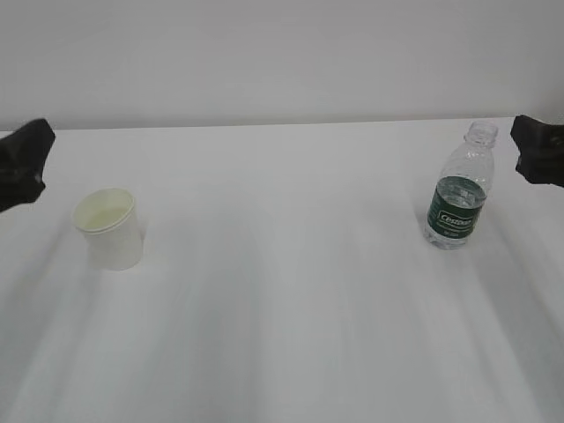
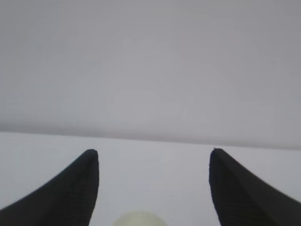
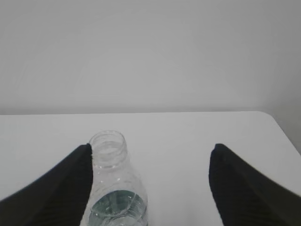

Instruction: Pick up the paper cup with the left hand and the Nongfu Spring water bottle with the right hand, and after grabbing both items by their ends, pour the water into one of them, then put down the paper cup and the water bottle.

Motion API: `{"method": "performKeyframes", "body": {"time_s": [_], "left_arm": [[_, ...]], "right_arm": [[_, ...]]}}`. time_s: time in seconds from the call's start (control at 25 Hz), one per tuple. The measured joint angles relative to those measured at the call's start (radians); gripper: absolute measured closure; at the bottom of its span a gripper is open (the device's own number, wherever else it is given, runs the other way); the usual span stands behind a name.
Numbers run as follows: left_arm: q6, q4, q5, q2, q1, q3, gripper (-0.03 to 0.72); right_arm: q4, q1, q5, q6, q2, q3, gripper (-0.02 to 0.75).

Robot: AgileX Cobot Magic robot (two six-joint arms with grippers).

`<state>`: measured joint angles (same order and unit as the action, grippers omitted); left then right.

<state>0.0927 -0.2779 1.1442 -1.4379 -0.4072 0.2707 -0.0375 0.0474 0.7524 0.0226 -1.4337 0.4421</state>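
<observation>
Nothing of the task looks done yet. The paper cup (image 1: 108,227) stands upright on the white table (image 1: 291,291) at about nine o'clock in the exterior view, and the Nongfu Spring water bottle (image 1: 460,189) stands upright and capless at about three o'clock, well apart from the cup. Neither is held. Whether the cup already has water in it cannot be told; its inside shows only pale yellow. Picking up both items, pouring and setting them back down appear to lie ahead.

The left hand (image 1: 22,163) sits at the left edge of the exterior view, up and to the ten o'clock side of the cup and clear of it. In the left wrist view its jaws stand wide apart and empty, with the cup's rim (image 2: 139,219) just showing at six o'clock between them.

The right hand (image 1: 539,150) hangs at the right edge, just beside the bottle's neck. In the right wrist view its jaws are also spread wide, gripping nothing; the bottle (image 3: 113,188) stands close against the left jaw's inner side, and contact cannot be told.
</observation>
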Motion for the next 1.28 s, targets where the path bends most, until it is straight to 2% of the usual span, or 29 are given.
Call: {"method": "performKeyframes", "body": {"time_s": [0.28,0.64,0.96,1.28], "left_arm": [[-0.035,-0.003,-0.048,0.034,0.000,0.144,0.165],[-0.130,-0.001,-0.308,0.102,0.000,0.320,0.165],[-0.148,0.011,-0.472,0.201,0.000,0.336,0.181],[-0.174,0.095,-0.634,0.360,0.000,0.336,0.184]], "right_arm": [[0.000,0.000,-0.106,0.011,0.060,0.079,0.152],[0.004,0.000,-0.256,0.051,0.240,0.117,0.152],[0.017,0.000,-0.489,0.052,0.450,0.131,0.153],[0.038,0.000,-0.729,0.052,0.686,0.131,0.153]]}}
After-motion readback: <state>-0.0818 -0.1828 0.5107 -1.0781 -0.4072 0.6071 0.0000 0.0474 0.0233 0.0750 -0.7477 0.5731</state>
